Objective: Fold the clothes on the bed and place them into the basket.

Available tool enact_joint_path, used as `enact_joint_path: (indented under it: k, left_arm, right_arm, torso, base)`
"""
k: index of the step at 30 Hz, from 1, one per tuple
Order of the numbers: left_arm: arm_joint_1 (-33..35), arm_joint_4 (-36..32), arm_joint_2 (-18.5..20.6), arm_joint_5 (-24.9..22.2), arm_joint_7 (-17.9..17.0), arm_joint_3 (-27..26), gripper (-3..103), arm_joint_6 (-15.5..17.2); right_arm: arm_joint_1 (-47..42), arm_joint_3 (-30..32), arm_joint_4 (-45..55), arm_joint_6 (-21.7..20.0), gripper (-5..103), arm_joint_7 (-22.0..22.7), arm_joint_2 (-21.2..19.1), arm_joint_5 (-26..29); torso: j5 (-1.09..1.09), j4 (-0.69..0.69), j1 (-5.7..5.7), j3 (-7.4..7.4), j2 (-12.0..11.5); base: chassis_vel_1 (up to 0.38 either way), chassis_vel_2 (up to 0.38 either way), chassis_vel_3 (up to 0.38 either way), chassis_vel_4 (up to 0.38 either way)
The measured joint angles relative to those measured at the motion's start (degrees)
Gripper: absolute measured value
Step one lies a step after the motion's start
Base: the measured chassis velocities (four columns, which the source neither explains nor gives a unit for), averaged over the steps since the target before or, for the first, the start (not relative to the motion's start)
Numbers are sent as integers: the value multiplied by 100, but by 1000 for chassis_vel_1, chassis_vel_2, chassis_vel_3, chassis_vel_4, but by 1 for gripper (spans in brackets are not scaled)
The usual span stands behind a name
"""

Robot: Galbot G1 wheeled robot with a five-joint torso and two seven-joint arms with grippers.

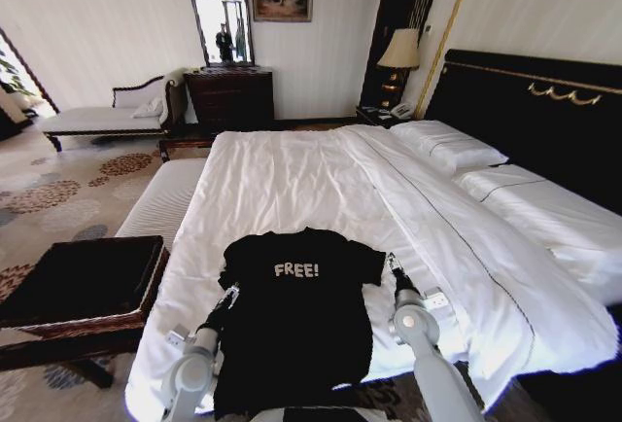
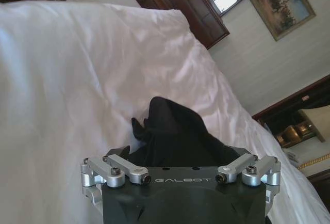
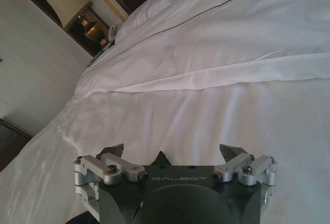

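The black T-shirt (image 1: 296, 330) lies flat at the foot of the bed (image 1: 292, 179), collar toward the far side of the bed, between both wide-open grippers: the left gripper (image 1: 229, 296) beside its left sleeve, the right gripper (image 1: 394, 268) beside its right sleeve, about equally near.
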Motion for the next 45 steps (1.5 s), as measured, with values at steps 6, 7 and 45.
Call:
enact_joint_path:
  k: [6,7,45]
  left_arm:
    - [-176,-6,273,-270,2,-177,100,47]
    - [-176,-6,273,-270,2,-177,100,47]
    - [-1440,1688,-145,-997,-252,-324,24,170]
  right_arm:
    - [-88,129,78,4,100,0,41,-5]
    - [-88,129,78,4,100,0,41,-5]
    - [-274,179,277,-105,100,142,22,213]
  torso:
    - [0,-1,0,0,0]
    - [0,-1,0,0,0]
    - [-1,-2,0,1,0]
  base:
    - [0,0,0,0]
    - [0,0,0,0]
    - [0,0,0,0]
